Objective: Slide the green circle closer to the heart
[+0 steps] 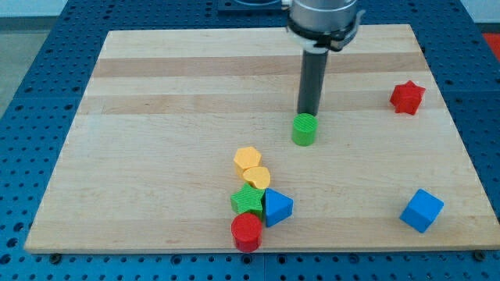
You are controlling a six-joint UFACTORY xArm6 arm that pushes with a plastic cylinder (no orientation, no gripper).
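The green circle (305, 129) stands near the middle of the wooden board (156, 94). My tip (307, 113) is right behind it, at its top edge in the view, touching or nearly touching it. The yellow heart (257, 177) lies lower left of the green circle, in a cluster of blocks. It sits just below a yellow hexagon (247, 159) and just above a green star (248, 200).
A blue triangle (277, 207) and a red circle (247, 231) complete the cluster near the board's bottom edge. A red star (407, 97) lies at the view's right. A blue cube (422, 210) lies at the lower right.
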